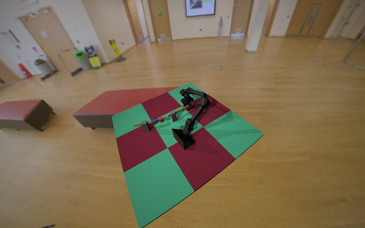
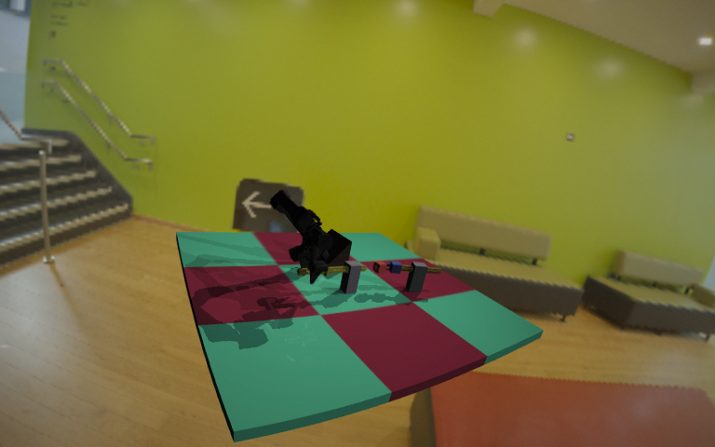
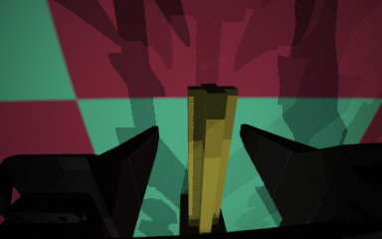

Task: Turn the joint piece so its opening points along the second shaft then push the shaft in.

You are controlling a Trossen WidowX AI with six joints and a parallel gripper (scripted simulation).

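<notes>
The second shaft (image 1: pixel 178 109) (image 2: pixel 337 269) (image 3: pixel 214 164), yellow and ridged, passes through the grey second block (image 1: pixel 173 116) (image 2: pixel 350 279). The joint piece has a red end (image 1: pixel 160 119) (image 2: pixel 380 265) and a blue part (image 1: pixel 154 121) (image 2: pixel 395 266). It sits on the yellow first shaft (image 1: pixel 137 125) (image 2: pixel 434 270), held by the other grey block (image 1: pixel 145 125) (image 2: pixel 415 279). A gap separates the red end from the second shaft's near end. The red opening faces roughly toward that shaft; exact alignment is too small to tell. My gripper (image 3: pixel 200 129) is open, its fingers on either side of the second shaft's outer part, with space on both sides.
The blocks stand on a green and dark red checkered table top (image 1: pixel 161 172) (image 2: pixel 295 379). The arm's dark base (image 1: pixel 183 139) stands beside the row of shafts. A dark collar (image 3: pixel 203 219) shows low on the shaft in the wrist view, partly behind it.
</notes>
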